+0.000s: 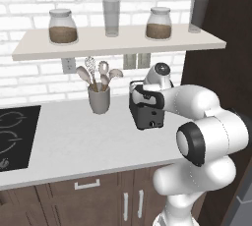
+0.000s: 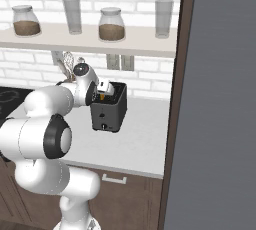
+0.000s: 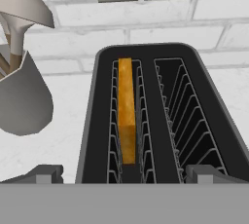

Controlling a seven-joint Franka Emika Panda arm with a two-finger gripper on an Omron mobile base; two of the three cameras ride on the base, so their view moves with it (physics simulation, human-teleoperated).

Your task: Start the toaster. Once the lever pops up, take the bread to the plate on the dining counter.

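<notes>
Hand view: bread (image 3: pixel 127 113) stands on edge lengthwise in toaster (image 3: pixel 160 116) slot; gripper (image 3: pixel 124 174) wide open, empty.

You have the toaster (image 3: pixel 146 116), a small dark grey-black box with two wire-grilled slots, standing upright on the white worktop near the brick wall. The bread (image 3: pixel 127 116) sits on edge in its left slot, golden-orange crust up, running from 6 toward 12 o'clock in the hand view.
</notes>
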